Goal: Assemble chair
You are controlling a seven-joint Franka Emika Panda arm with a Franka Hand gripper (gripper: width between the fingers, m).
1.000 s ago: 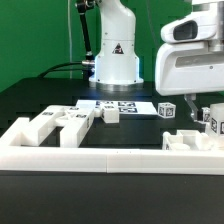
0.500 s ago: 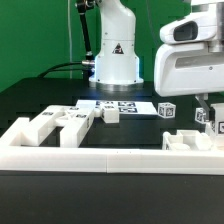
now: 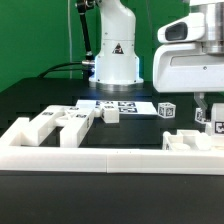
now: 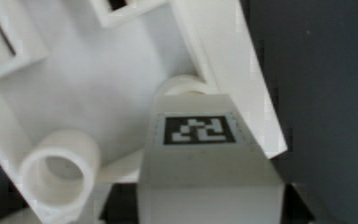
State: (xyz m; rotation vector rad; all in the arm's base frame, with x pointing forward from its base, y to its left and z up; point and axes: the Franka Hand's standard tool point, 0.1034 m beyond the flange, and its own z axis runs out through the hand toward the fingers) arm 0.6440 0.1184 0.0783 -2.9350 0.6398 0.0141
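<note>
One stiff, light-looking white chair piece [image 3: 214, 122] sits pinched between closed jaws across its flat sides; smooth plastic, probably slippery.

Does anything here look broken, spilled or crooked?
Nothing looks broken or spilled. The loose white chair parts lie on the table, simply not joined yet. The gripper is closed on one tagged part.

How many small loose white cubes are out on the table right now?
2. One cube lies just off the marker board's right end in the exterior view; the other farther right, by the gripper. The tool, shut on a chair piece, may hide more.
</note>
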